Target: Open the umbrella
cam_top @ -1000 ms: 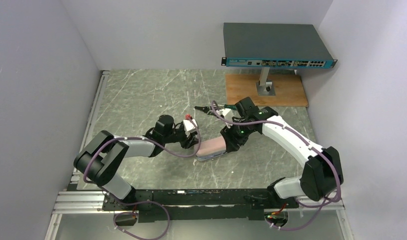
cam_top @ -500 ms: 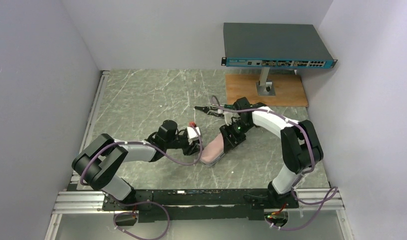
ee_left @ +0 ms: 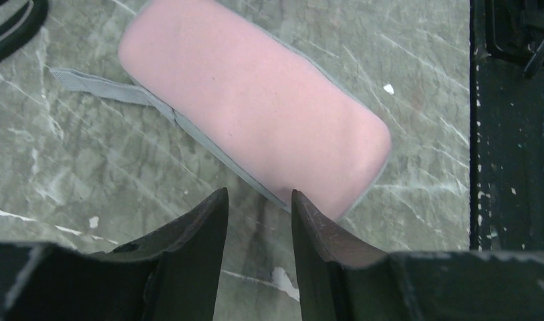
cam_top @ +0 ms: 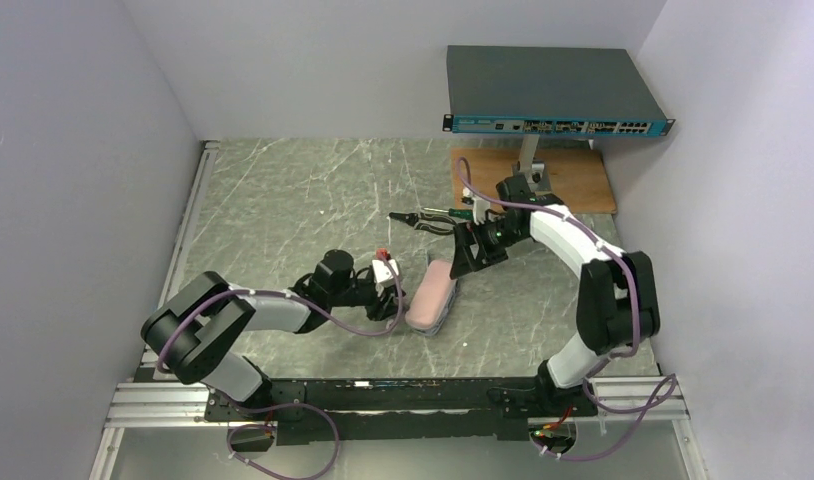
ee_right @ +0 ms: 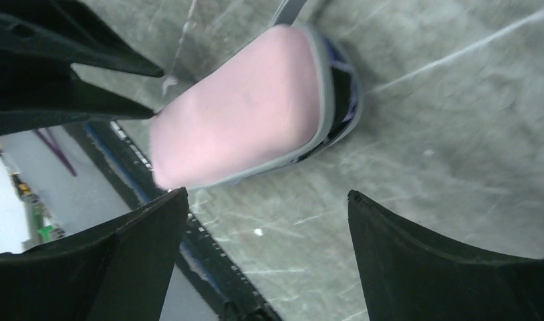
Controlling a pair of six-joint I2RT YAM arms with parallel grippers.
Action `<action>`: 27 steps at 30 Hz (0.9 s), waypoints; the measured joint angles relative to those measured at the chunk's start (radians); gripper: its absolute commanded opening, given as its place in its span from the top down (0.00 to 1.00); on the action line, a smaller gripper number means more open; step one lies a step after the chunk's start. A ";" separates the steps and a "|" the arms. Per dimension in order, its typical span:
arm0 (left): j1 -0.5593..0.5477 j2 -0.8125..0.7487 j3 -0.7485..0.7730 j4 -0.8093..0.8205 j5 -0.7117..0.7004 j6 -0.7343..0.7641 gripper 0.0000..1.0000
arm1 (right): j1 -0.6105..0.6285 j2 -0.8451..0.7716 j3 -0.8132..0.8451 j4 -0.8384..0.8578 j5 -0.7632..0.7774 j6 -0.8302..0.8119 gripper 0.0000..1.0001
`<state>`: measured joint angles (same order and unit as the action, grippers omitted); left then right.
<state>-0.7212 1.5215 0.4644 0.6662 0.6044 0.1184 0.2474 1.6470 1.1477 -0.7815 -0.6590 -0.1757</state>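
Ideally the narrow-gapped, empty left gripper (ee_left: 259,194) pins the folded umbrella (cam_top: 431,297), lying loose on the table (cam_top: 283,200) between both arms, while the wide-spread, empty right gripper (ee_right: 267,194) takes its far end.

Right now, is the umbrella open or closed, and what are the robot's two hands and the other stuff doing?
umbrella: folded shut, lying on the table, not held.
umbrella strap: sticking out loose, flat on the table.
left gripper: open a little, empty, tips just short of the umbrella.
right gripper: wide open, empty, above the umbrella's end.
pliers: lying on the table, untouched.
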 measured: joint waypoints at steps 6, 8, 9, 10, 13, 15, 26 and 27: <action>-0.003 -0.011 -0.036 0.002 0.000 0.000 0.58 | -0.002 -0.113 -0.128 0.005 -0.079 0.152 0.02; -0.012 0.003 -0.033 0.015 0.000 -0.004 0.58 | 0.002 -0.105 -0.161 0.021 -0.102 0.197 0.00; -0.017 0.016 -0.029 0.022 0.000 -0.006 0.59 | 0.003 -0.093 -0.177 0.031 -0.114 0.220 0.00; -0.024 0.035 -0.019 0.027 -0.002 -0.011 0.59 | 0.004 -0.084 -0.187 0.040 -0.122 0.237 0.00; -0.047 0.100 0.023 0.034 -0.012 -0.034 0.59 | 0.010 -0.038 -0.212 0.080 -0.142 0.288 0.05; -0.058 0.129 0.047 0.041 -0.023 -0.051 0.59 | 0.011 -0.007 -0.215 0.100 -0.148 0.306 0.17; -0.072 -0.009 -0.069 0.071 -0.033 -0.023 0.55 | 0.016 0.082 -0.210 0.138 -0.171 0.291 0.74; -0.076 -0.026 -0.086 0.072 -0.033 -0.021 0.55 | 0.016 0.085 -0.210 0.140 -0.174 0.291 0.75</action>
<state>-0.7967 1.4956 0.3782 0.7380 0.5713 0.0971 0.2630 1.7321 0.9379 -0.6411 -0.8326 0.1150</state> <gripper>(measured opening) 0.452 0.310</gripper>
